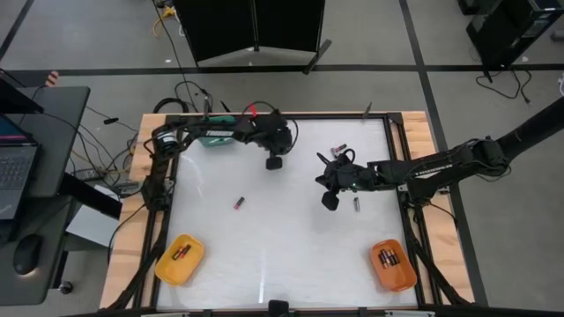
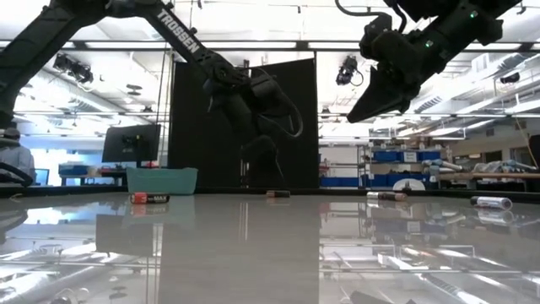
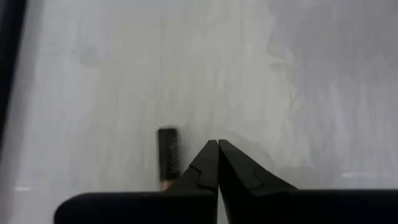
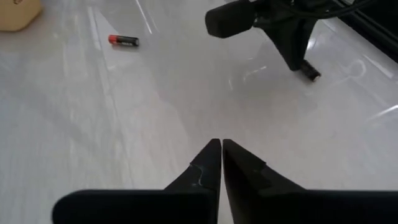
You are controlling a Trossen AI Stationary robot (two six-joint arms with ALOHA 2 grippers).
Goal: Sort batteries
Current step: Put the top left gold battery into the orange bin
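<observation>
Loose batteries lie on the white table: one [image 1: 239, 203] left of centre, one [image 1: 357, 203] beside my right gripper, one [image 1: 338, 148] near the far edge. Another dark battery [image 3: 168, 155] lies flat close beside my left gripper [image 3: 217, 144], which is shut with nothing between its fingers and stands at the far middle [image 1: 275, 164]. My right gripper [image 1: 330, 202] hangs above the table right of centre. It is shut and holds nothing [image 4: 221, 143]. My left gripper comes down slanting from the far left, and its shut fingertips [image 4: 303, 64] stand right at one end of the dark battery [image 4: 309, 71] lying on the table. Whether they touch it, I cannot tell.
A yellow tray [image 1: 163, 269] at the near left and an orange tray [image 1: 407, 280] at the near right each hold batteries. A green tray [image 1: 211, 138] sits at the far left under the left arm. The table's middle and near part lie bare.
</observation>
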